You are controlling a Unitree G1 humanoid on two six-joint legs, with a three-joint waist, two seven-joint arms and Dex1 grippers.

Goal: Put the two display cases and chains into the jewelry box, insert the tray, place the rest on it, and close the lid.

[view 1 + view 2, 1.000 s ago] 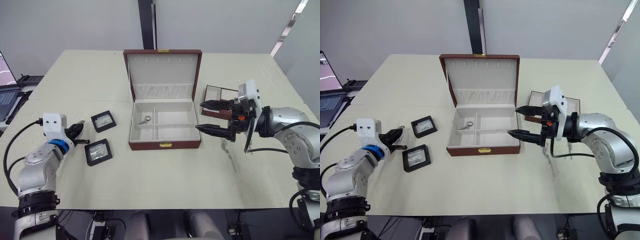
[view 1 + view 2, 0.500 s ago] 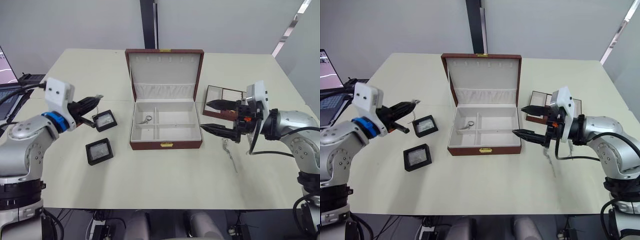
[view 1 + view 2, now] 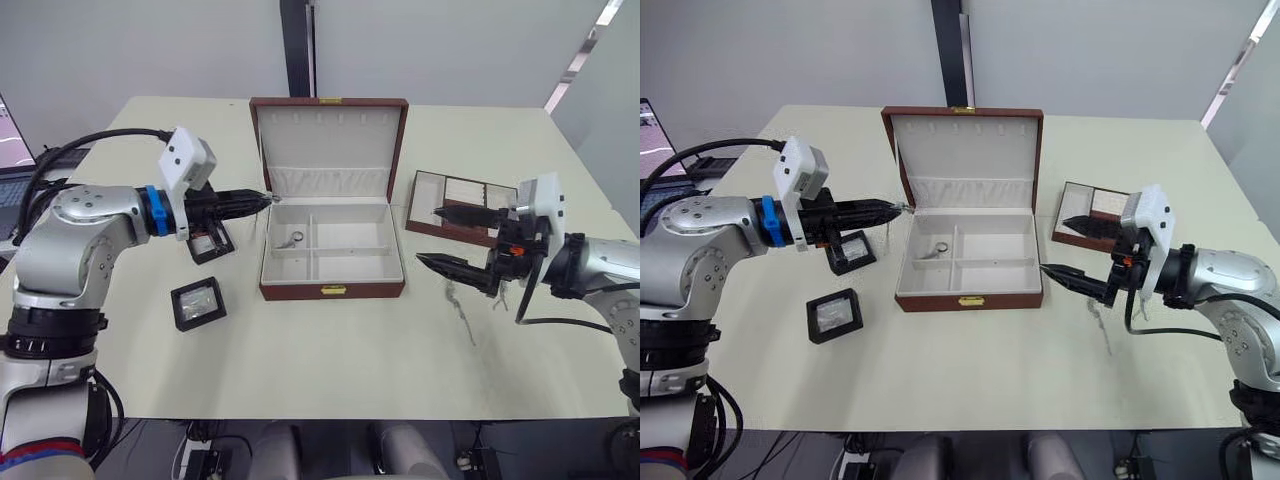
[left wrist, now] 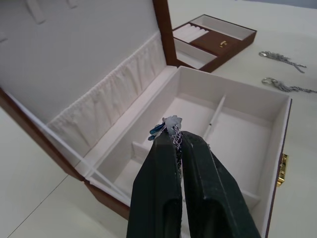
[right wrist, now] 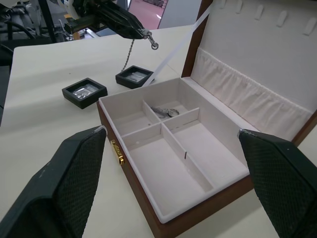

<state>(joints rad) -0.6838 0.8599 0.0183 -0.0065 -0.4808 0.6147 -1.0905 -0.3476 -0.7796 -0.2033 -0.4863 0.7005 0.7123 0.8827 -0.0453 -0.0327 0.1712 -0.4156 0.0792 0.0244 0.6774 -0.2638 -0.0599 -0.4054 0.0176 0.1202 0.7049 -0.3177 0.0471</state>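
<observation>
The brown jewelry box (image 3: pixel 332 290) stands open mid-table, lid upright, with a small chain (image 3: pixel 292 238) in its back-left compartment. My left gripper (image 3: pixel 266 199) is shut on a thin chain (image 5: pixel 130 52), which hangs at the box's left rim. Two black display cases lie left of the box: one (image 3: pixel 198 303) in the open, the other (image 3: pixel 212 243) partly behind my left arm. The brown tray (image 3: pixel 455 203) sits right of the box. My right gripper (image 3: pixel 428 236) is open and empty, level with the tray's near edge. Two more chains (image 3: pixel 461 306) lie on the table below it.
A laptop (image 3: pixel 655 140) sits off the table's far left side. The cream table (image 3: pixel 330 350) has bare room in front of the box. The box's white ribbon stay runs from lid to base at its left side.
My left arm has swung right and up from beside the display cases to the box's left rim. My right gripper has drawn back to the right, away from the box.
</observation>
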